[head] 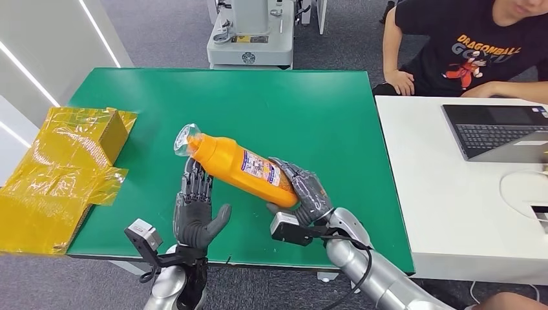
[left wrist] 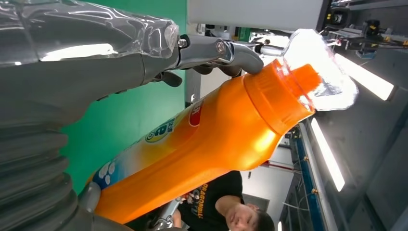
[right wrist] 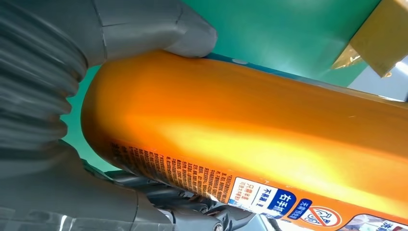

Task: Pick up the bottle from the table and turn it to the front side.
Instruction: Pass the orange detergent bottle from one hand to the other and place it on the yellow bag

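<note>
Fingers [head: 304, 184] of the right hand [head: 309, 194] wrap the base of the orange bottle [head: 242, 169], lifted over the green table [head: 336, 116], cap toward 10 o'clock. Left hand [head: 194, 210] stands open at the neck, fingers up, fingertips touching. Turning is underway, I judge; next, roll the label forward.

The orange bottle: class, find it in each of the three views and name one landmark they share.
Head view: orange bottle at centre, lying slantwise above the green table.
Left wrist view: neck and cap end, running across the middle.
Right wrist view: its base and label, close up.
Shared landmark: the green table.
</note>
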Controlling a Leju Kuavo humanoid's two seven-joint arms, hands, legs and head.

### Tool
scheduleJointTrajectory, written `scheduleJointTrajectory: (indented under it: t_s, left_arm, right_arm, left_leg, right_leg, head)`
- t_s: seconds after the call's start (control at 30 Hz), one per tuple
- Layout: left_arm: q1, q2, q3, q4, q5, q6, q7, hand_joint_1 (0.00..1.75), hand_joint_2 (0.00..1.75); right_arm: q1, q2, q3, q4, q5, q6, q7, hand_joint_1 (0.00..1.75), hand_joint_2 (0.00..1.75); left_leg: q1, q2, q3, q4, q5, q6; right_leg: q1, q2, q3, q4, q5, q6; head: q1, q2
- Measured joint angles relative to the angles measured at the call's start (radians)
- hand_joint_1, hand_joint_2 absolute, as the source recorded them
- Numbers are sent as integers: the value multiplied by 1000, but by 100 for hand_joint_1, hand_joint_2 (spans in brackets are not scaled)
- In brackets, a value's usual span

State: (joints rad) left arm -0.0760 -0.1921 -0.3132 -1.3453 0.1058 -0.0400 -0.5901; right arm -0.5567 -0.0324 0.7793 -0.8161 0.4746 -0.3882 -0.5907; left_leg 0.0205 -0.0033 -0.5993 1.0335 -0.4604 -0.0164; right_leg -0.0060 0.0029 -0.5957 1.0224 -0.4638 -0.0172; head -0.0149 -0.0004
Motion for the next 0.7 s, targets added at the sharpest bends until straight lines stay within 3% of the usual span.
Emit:
scheduleJointTrajectory:
  t_s: [0.3, 0.7]
  left_arm:
    - [-2, 13, 0, 3, 25, 3, 4, 0, 175]
    - [-17, 18, 1, 11, 36, 15, 2, 0, 175]
  right_arm:
    - [2, -5, 18, -20, 8, 139, -31, 175, 175]
    - [4, -12, 47, -39, 8, 195, -41, 175, 175]
  left_leg:
    - [0, 0, 0, 0, 0, 0]
    - [0, 0, 0, 0, 0, 0]
  right_leg:
    - [0, 0, 0, 0, 0, 0]
    - [0, 0, 0, 0, 0, 0]
  head:
    - [0, 0]
    - [0, 0]
